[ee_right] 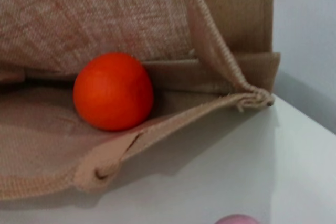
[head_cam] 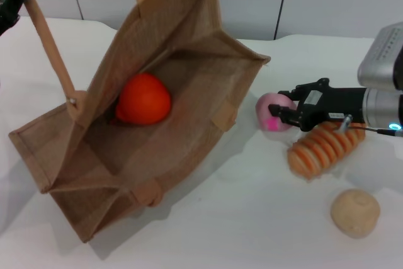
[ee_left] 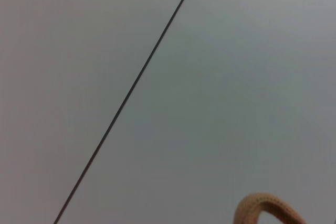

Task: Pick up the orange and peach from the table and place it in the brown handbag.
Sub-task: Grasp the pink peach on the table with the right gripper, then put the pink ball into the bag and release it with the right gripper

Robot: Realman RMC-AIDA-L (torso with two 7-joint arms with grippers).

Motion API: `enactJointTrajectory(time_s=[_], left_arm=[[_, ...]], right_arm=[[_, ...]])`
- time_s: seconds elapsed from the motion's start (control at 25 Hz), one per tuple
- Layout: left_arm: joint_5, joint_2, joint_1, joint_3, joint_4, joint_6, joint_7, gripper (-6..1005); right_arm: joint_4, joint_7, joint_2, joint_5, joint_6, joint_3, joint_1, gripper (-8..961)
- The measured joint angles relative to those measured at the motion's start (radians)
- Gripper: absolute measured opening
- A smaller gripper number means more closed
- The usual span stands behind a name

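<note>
The brown handbag lies on its side on the table, mouth open toward me. The orange rests inside it and also shows in the right wrist view. My left gripper is at the top left edge, shut on one handle and holding it up; the handle's loop shows in the left wrist view. The peach, pale pink with a magenta spot, sits on the table right of the bag. My right gripper is closing on it, one finger on each side.
An orange-and-cream ridged spiral bread lies just under my right wrist. A beige rough ball sits nearer the front right. The bag's right corner is close to the peach. A grey wall stands behind the table.
</note>
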Motion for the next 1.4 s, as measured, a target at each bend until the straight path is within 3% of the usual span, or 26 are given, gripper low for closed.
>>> enactJointTrajectory(time_s=[0.28,0.52,0.6,0.64,0.8,1.04,1.4], left_arm=[[0.019,0.0,-0.005,0.003,0.0,0.0,0.0,119],[0.026,0.0,-0.016,0.004,-0.008,0.001,0.002,119],[0.028,0.001,-0.017,0.004,-0.009,0.001,0.003,119],[0.031,0.001,-0.019,0.004,-0.009,0.001,0.003,119],[0.047,0.001,-0.033,0.003,-0.009,0.007,0.003,119],[0.087,0.0,-0.074,0.003,-0.011,0.016,0.003,119],[0.144,0.0,-0.153,0.009,-0.026,0.006,-0.007,120]], right_arm=[[-0.097,-0.002,0.001,0.037,-0.042,0.118,-0.082,344],[-0.213,-0.028,0.0,0.121,-0.219,0.184,-0.177,343],[-0.218,-0.072,0.0,0.156,-0.296,0.201,-0.192,341],[-0.217,-0.126,0.0,0.183,-0.396,0.217,-0.202,339],[-0.216,-0.168,-0.001,0.186,-0.518,0.212,-0.203,336],[-0.188,-0.18,0.003,0.159,-0.571,0.083,-0.14,334],[-0.007,-0.192,0.014,0.163,-0.316,-0.131,0.088,331]])
